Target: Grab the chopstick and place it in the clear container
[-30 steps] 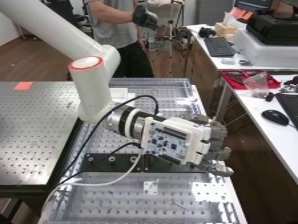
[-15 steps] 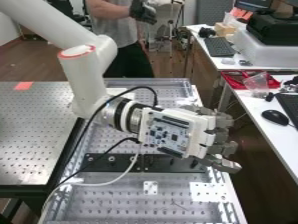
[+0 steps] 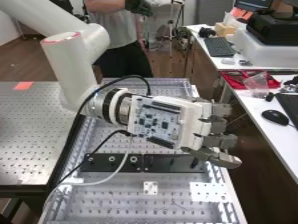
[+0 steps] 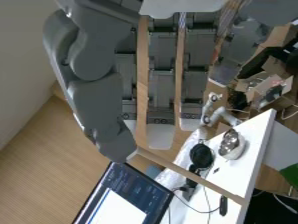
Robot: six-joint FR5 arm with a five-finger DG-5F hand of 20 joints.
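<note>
From my high view, I have the middle worktop (image 3: 110, 202) with a bar (image 3: 169, 163) lying across it, a second worktop (image 3: 33, 135) to its left, and to its right a desk (image 3: 279, 139) carrying a mouse (image 3: 274, 116) and, behind that, a tray (image 3: 233, 80), with a keyboard (image 3: 219, 47) farther back.

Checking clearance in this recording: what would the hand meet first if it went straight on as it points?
Probably the white desk, near the black mouse, though the hand's height against the desk is unclear.
</note>
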